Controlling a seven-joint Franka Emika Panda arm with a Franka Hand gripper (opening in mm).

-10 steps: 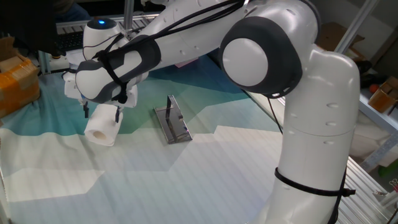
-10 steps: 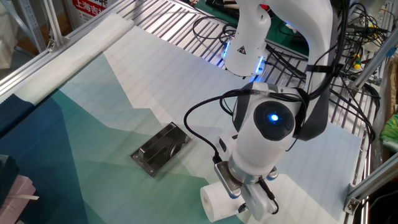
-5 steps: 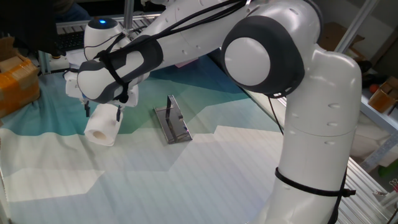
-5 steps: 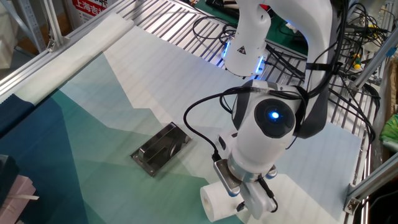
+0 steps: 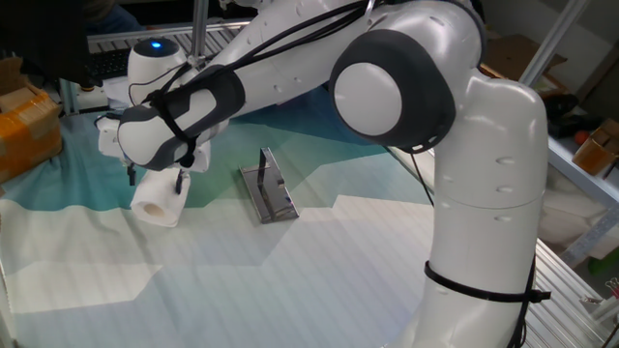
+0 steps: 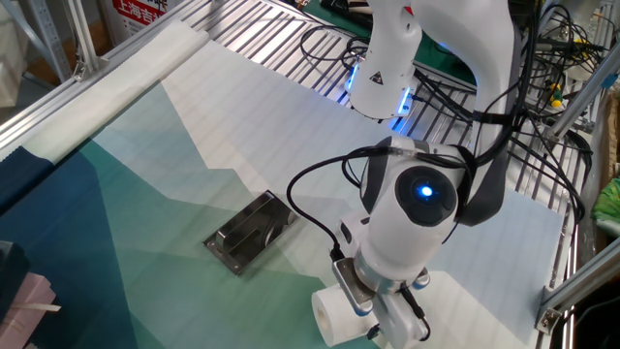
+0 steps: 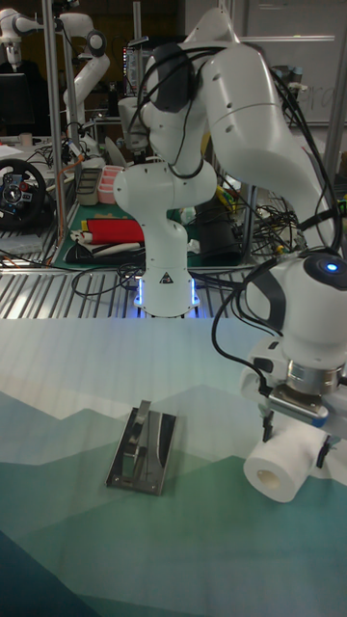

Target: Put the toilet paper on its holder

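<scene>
The toilet paper (image 5: 158,203) is a plump white roll that lies tilted on the green-and-white cloth, its hollow end facing the tall fixed view (image 7: 278,469). My gripper (image 5: 156,178) hangs just over it, open, with one finger down each side of the roll's upper part (image 7: 295,442). In the other fixed view the hand covers part of the roll (image 6: 332,316). The holder (image 5: 269,188) is a grey metal plate with a thin bar. It lies on the cloth to the right of the roll, a short gap away (image 7: 143,447) (image 6: 250,231).
The arm's big white links (image 5: 406,87) reach over the table's right side. An orange box (image 5: 24,130) sits at the far left edge. Metal slats and cables (image 6: 329,48) lie around the robot base (image 7: 164,280). Aluminium frame rails (image 6: 87,82) border the cloth.
The hand has sunk a little lower over the roll and shifted slightly, with the arm's upper links turning. Roll and holder have stayed where they were.
</scene>
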